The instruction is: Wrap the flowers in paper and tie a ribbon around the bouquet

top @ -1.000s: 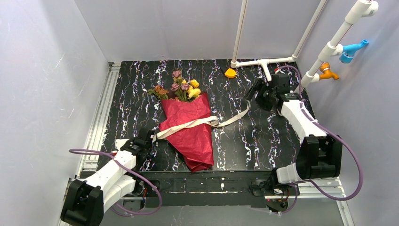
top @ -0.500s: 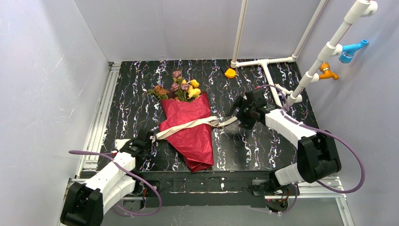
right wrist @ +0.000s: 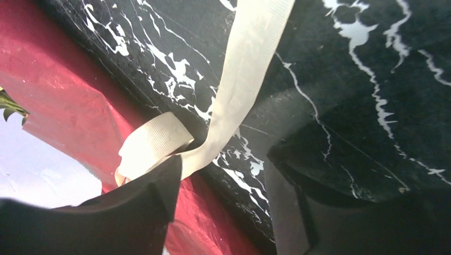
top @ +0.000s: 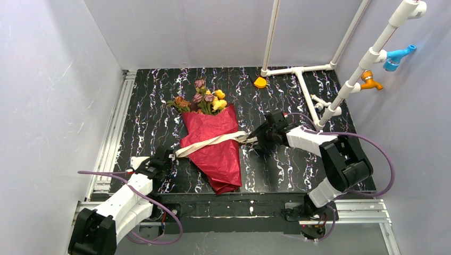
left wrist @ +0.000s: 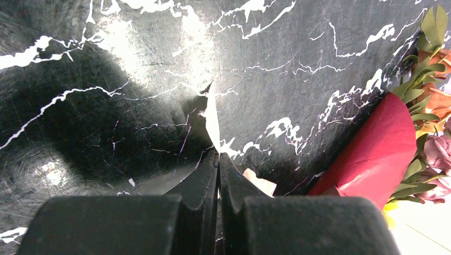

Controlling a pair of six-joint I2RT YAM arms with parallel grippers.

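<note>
Left gripper [top: 170, 154] – jaws pressed together, thin cream edge of ribbon [top: 213, 141] pinched between tips. Bouquet [top: 215, 151] lies ahead of it and to its right, flat on table [top: 298, 164]; flowers [top: 207, 100] at far end of paper [top: 223, 164] cone. Right gripper [top: 253, 139] – jaws apart, low over table just beside cone's edge. Ribbon passes through gap, folded loop resting against one finger [right wrist: 138, 212], other finger clear of it. Ribbon spans cone from one gripper to other.
</note>
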